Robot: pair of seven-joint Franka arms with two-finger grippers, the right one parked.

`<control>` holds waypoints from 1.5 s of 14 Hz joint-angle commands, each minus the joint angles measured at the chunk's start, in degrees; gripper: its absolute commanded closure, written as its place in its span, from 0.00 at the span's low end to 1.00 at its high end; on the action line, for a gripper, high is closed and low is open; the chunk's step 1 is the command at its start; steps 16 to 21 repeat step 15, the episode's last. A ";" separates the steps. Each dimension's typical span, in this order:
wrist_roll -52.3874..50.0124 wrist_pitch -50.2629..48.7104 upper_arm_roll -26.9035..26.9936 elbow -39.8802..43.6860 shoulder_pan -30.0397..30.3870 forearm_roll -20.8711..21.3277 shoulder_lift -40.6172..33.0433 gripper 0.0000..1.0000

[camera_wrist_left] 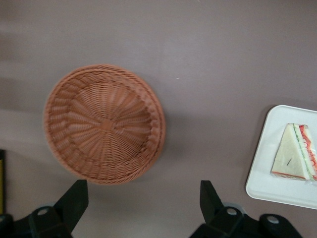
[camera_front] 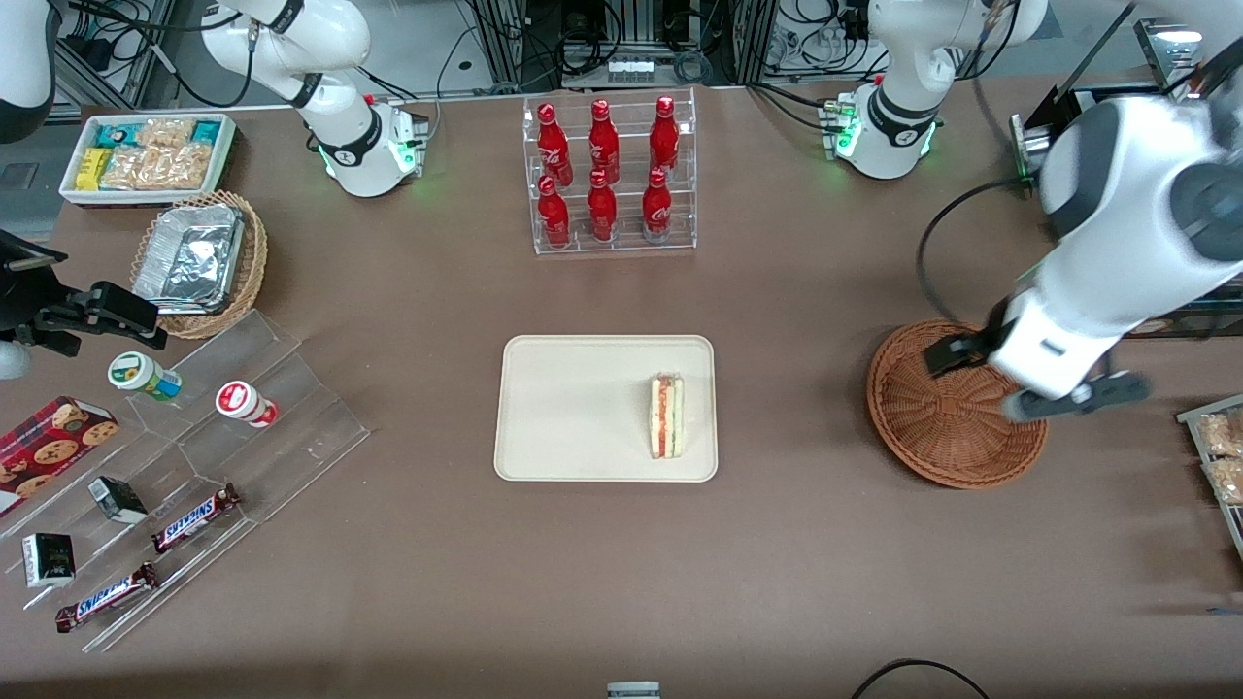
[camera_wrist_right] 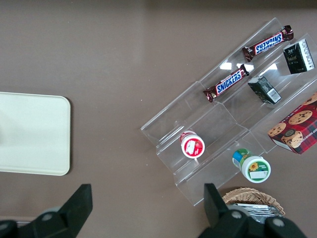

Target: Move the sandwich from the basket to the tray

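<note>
The sandwich (camera_front: 666,416) lies on the cream-white tray (camera_front: 573,413), at the tray's end nearest the basket, its red and green filling edge showing. It also shows in the left wrist view (camera_wrist_left: 296,158) on the tray (camera_wrist_left: 262,178). The reddish-brown wicker basket (camera_front: 932,417) is empty and shows in the left wrist view (camera_wrist_left: 104,124) too. My left gripper (camera_front: 1029,374) hangs high above the basket, open and empty, with its black fingers (camera_wrist_left: 74,201) spread wide.
A clear rack of red soda bottles (camera_front: 607,175) stands farther from the front camera than the tray. Toward the parked arm's end are a tan basket with foil trays (camera_front: 199,257), a white snack bin (camera_front: 146,155) and acrylic steps with snacks (camera_front: 184,485). Packets (camera_front: 1224,456) lie beside the basket.
</note>
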 commanded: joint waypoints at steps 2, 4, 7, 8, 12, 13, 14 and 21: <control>0.53 -4.49 -0.75 -3.35 1.21 0.19 -8.33 0.00; 2.54 -7.57 -0.75 -0.62 1.12 1.07 -8.33 0.00; 9.92 -11.18 1.87 2.11 0.94 0.99 -8.51 0.00; 10.55 -11.88 2.06 2.21 1.03 0.90 -9.20 0.00; 10.20 -12.42 2.15 2.21 1.03 0.72 -9.48 0.00; 10.20 -12.51 2.15 2.21 1.03 0.55 -9.30 0.00; 10.29 -12.59 2.15 2.21 1.03 0.37 -9.21 0.00; 10.38 -12.86 2.06 2.21 0.94 0.37 -9.21 0.00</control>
